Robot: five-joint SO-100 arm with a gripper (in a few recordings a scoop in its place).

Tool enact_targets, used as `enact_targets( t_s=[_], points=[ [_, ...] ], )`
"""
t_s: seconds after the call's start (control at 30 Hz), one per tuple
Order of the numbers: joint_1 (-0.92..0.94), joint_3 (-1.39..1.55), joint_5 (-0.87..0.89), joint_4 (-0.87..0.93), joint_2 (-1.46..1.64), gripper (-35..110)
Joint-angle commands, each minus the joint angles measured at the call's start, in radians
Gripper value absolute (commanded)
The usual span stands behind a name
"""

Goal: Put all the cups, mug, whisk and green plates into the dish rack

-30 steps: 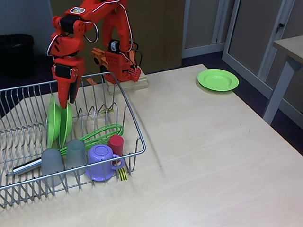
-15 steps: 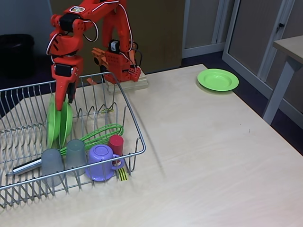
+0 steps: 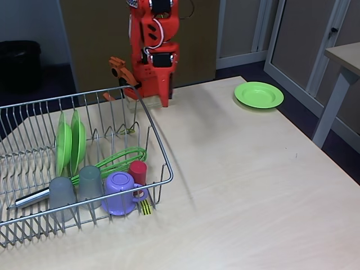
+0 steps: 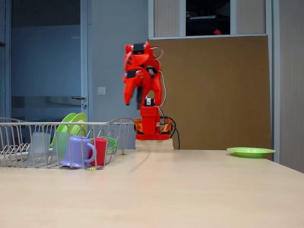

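My hand (image 4: 133,97) hangs high and blurred, grip unclear. I should approach the last green plate (image 3: 259,94) at the counter's far edge, pinching its rim.

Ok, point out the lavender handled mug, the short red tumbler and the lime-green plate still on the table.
Lavender handled mug (image 3: 118,188): fixed view, rim.
Short red tumbler (image 3: 138,171): fixed view, side.
Lime-green plate (image 3: 259,94): fixed view, centre.
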Motion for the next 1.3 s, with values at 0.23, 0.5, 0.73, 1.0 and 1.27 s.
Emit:
enact_targets(
  t_s=[0.23, 0.5, 0.73, 1.0, 1.27],
  points=[
    [-0.569, 0.206, 0.718, -0.212, 0.034, 24],
    [-0.914, 0.204, 1.150, -0.385, -0.172, 26],
    [-1.060, 0.110, 1.322, -0.526, -0.383, 28],
    [-1.161, -0.026, 1.437, -0.660, -0.597, 31],
    [-1.232, -0.150, 1.559, -0.739, -0.764, 33]
  ],
)
